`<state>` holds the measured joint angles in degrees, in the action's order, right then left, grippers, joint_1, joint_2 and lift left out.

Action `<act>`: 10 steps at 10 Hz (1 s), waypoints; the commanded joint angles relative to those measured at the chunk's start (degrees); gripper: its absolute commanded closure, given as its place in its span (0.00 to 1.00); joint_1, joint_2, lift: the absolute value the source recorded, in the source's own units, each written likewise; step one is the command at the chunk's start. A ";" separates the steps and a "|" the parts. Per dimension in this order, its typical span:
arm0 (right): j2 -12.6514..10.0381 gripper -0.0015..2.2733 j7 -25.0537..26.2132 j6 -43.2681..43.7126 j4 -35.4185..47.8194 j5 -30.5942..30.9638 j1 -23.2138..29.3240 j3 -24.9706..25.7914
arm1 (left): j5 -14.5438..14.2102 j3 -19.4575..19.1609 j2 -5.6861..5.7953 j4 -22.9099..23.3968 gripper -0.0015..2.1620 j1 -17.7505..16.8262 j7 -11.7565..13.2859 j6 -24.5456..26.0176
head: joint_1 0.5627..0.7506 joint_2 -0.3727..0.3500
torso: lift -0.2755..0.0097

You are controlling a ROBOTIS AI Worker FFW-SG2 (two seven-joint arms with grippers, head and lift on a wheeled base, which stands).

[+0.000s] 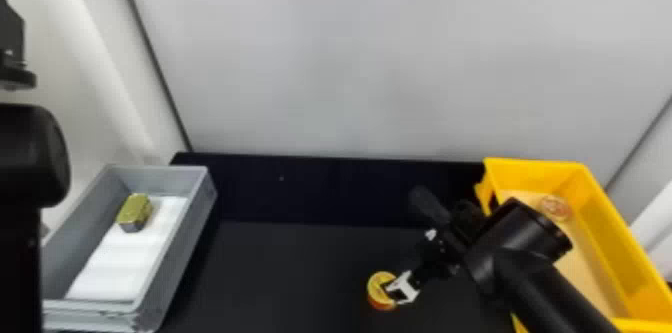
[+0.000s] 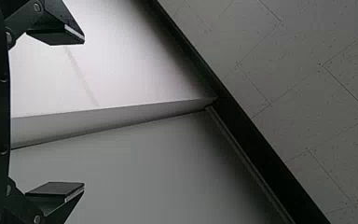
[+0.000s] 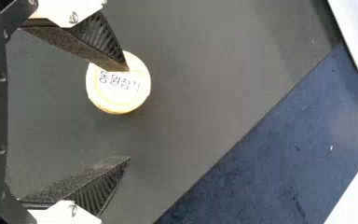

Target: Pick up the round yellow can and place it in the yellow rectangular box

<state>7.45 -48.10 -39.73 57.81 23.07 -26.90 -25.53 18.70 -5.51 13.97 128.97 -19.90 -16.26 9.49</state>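
The bench ran leftward from the yellow rectangular box. Well left of the box, the left jaws stood open; nearer its left side, the right jaws gaped too, one tip overlapping the round yellow can. That lay ungripped on the bench, left of the box: grasp, lift and placing all remained.

You've got a roomy lane across the desk between the gray bin and the round yellow can, but one of your right fingers overlaps the can's edge, so the open gap sits off-center from it. Heads up, the yellow rectangular box has a raised side wall facing the can, and your right arm crosses above it.
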 commanded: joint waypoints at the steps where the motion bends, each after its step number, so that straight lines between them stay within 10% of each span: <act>1: 0.03 0.05 -0.09 0.60 -0.86 -0.03 -0.08 -0.67 | 0.02 0.14 -0.16 0.06 0.08 -0.05 -0.01 -0.08 | 0.53 0.59 | 0.93; 10: -0.59 0.05 -0.09 1.22 -2.62 -1.44 0.27 -2.87 | 0.02 0.58 -0.25 -0.12 0.08 -0.14 -0.01 -0.17 | 0.53 0.59 | 0.93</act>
<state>7.05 -48.18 -38.59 55.19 21.75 -26.74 -28.37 18.72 -4.92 13.71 128.84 -20.10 -16.26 9.32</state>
